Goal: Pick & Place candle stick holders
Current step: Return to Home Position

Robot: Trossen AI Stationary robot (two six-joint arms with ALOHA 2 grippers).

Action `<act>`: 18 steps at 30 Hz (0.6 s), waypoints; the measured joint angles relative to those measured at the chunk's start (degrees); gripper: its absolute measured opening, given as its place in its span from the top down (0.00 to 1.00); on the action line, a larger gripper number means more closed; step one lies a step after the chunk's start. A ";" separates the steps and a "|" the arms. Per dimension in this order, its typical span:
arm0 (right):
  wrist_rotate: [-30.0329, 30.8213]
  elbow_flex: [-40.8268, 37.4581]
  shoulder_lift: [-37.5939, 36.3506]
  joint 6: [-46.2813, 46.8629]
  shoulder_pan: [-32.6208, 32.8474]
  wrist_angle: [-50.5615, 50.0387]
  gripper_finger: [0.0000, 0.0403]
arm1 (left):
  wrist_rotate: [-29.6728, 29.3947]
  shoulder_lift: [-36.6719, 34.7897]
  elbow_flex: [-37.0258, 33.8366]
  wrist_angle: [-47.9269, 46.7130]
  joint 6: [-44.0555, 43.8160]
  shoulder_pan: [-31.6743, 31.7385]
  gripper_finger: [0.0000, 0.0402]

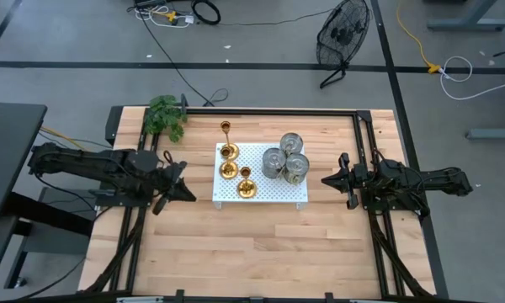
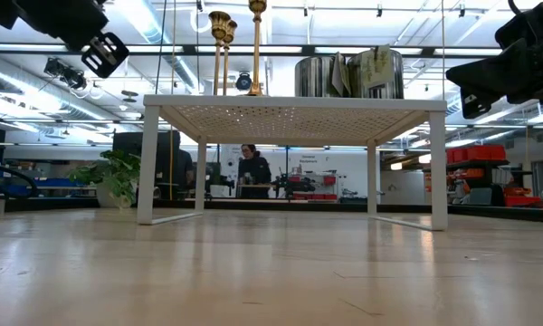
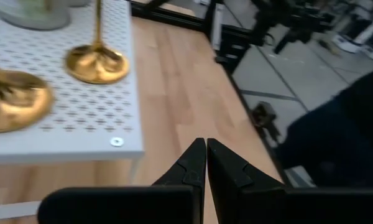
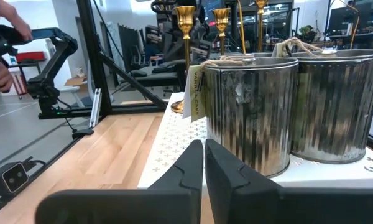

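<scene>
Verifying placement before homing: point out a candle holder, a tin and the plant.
Candle holder [image 3: 96,64]: left wrist view, its base.
Tin [image 1: 291,142]: high view, its lid.
Plant [image 1: 165,116]: high view, its leaves.

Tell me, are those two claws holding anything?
Nothing is held. The left gripper and right gripper are both shut and empty, apart from the white shelf.

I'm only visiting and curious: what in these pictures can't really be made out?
Low view: bases of the candle stick holders, hidden behind the shelf; only stems show.
Left wrist view: the holders' tops, cut off by the picture's edge.
Right wrist view: lettering on the tag of a tin, blurred.
Low view: the person in the room behind, too small.
The left gripper and right gripper, both shut, hide nothing.
</scene>
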 joint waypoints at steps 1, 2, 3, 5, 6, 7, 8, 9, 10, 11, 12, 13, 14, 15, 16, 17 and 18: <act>0.01 0.00 0.00 0.00 0.01 0.00 0.95 | 0.93 0.00 0.00 0.00 -0.17 -0.05 0.95; 0.01 0.00 0.00 0.00 -0.01 0.00 0.95 | 1.61 0.00 0.00 0.00 -0.18 -0.31 0.95; -0.01 0.00 0.00 0.00 -0.01 0.00 0.95 | 1.86 0.00 0.00 0.01 -0.13 -0.70 0.95; 0.00 0.00 0.00 0.00 -0.01 0.00 0.95 | 1.94 0.00 0.00 0.33 0.52 -1.70 0.95; 0.01 0.00 0.00 -0.02 -0.01 0.00 0.95 | 1.76 0.00 0.00 0.75 0.97 -2.27 0.95; 0.00 0.00 0.00 0.00 -0.01 0.00 0.95 | 1.34 0.00 0.00 1.15 1.66 -2.86 0.95; 0.01 0.00 0.00 -0.01 0.00 0.00 0.95 | 0.80 0.22 0.00 1.61 2.13 -3.48 0.95; 0.01 0.00 0.00 0.00 0.00 0.00 0.95 | -0.04 0.62 0.00 2.26 2.92 -4.12 0.95; -0.01 0.00 0.00 0.00 -0.01 0.00 0.95 | -0.71 0.98 0.02 3.03 3.31 -4.77 0.95; 0.01 0.00 0.00 0.00 0.00 0.00 0.95 | -1.37 1.46 0.02 3.91 3.63 -5.46 0.95; 0.01 0.00 0.00 0.00 0.00 0.00 0.95 | -1.97 2.07 0.02 4.91 3.78 -6.13 0.95; 0.00 0.00 0.00 0.00 -0.01 0.00 0.95 | -2.76 2.78 0.04 6.00 3.79 -6.76 0.95; -0.01 0.00 0.00 0.00 -0.01 0.00 0.95 | -3.25 3.45 0.07 6.98 3.77 -7.42 0.95; -0.01 0.00 0.00 0.00 0.01 -0.02 0.95 | -3.46 4.05 0.07 7.50 3.77 -8.07 0.95; 0.01 0.00 0.00 0.00 -0.01 0.00 0.95 | -3.72 4.71 0.07 8.24 3.76 -8.73 0.95; 0.01 0.00 0.00 0.00 -0.01 0.00 0.95 | -4.09 5.39 0.07 9.05 3.77 -9.40 0.95; 0.01 0.00 0.00 0.00 -0.01 0.00 0.95 | -4.51 6.02 0.07 9.62 3.75 -10.10 0.95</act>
